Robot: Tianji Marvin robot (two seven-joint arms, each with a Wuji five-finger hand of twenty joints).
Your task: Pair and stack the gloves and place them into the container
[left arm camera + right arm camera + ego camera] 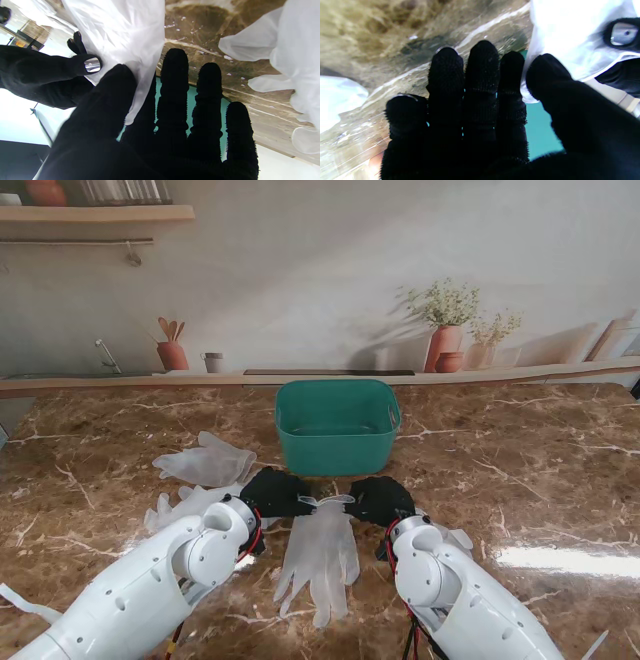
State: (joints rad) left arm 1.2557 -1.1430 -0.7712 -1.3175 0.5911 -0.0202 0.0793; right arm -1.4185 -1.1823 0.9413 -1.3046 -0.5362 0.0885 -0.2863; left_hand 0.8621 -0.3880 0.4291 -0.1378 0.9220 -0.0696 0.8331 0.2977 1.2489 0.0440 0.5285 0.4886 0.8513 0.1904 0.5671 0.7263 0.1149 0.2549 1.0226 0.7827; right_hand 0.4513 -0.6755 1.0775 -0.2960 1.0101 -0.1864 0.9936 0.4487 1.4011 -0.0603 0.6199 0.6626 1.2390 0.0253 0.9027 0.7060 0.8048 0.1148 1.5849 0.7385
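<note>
A translucent white glove stack (320, 552), seemingly two layered, lies nearer to me than the green container (337, 425), fingers pointing toward me. My left hand (275, 492) and right hand (380, 500), both in black covers, pinch its cuff from either side. In the left wrist view the thumb (107, 100) presses on the cuff (125, 37), which runs in between thumb and fingers. The right wrist view has the thumb (550, 72) on the cuff (570, 37) the same way. Two more white gloves lie to the left: one (205, 465) in the open, one (185, 505) partly under my left arm.
The brown marble table (520, 470) ends at a ledge along the wall behind the container. Painted pots and a shelf on the wall are only backdrop. A bright glare patch (565, 560) lies on the table to the right. The container looks empty inside.
</note>
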